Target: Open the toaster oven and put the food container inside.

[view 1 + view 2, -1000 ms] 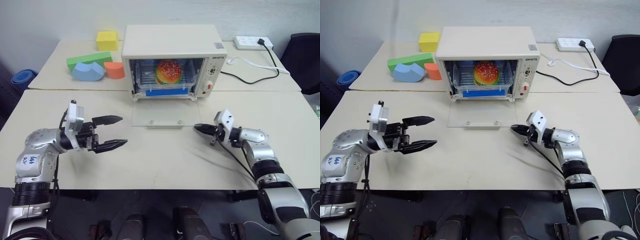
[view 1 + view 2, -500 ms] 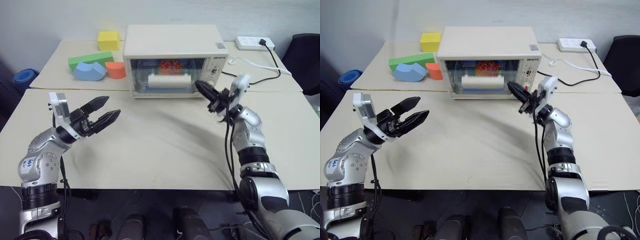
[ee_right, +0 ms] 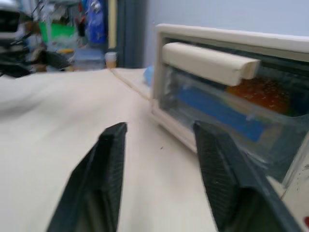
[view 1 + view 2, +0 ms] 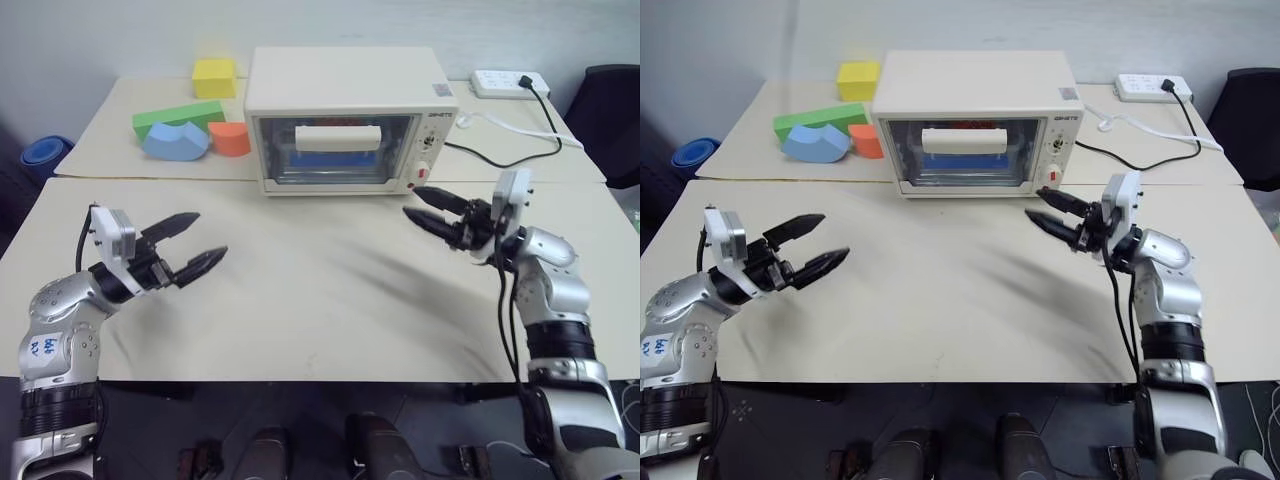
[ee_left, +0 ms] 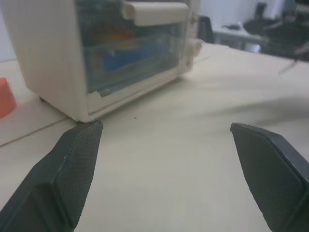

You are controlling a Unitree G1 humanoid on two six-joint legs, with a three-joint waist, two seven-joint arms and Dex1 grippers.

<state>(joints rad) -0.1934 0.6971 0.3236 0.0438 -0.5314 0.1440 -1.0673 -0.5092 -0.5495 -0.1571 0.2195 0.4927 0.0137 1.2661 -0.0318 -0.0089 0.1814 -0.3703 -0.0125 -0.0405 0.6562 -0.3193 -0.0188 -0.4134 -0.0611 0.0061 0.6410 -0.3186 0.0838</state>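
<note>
The oven (image 4: pixel 345 115) sits mid-desk (image 4: pixel 300 300) at the back, container (image 4: pixel 335 160) inside; blocks (image 4: pixel 190 125) lie to its left, a power strip (image 4: pixel 508 84) to its right.

Front half of the counter (image 4: pixel 320 300) is left bare, passable side to side. Access into the toaster oven (image 4: pixel 345 120) is blocked by its closed glass door; foam blocks (image 4: pixel 185 130) crowd the back left corner, a power strip (image 4: pixel 508 85) and cable the back right.
</note>
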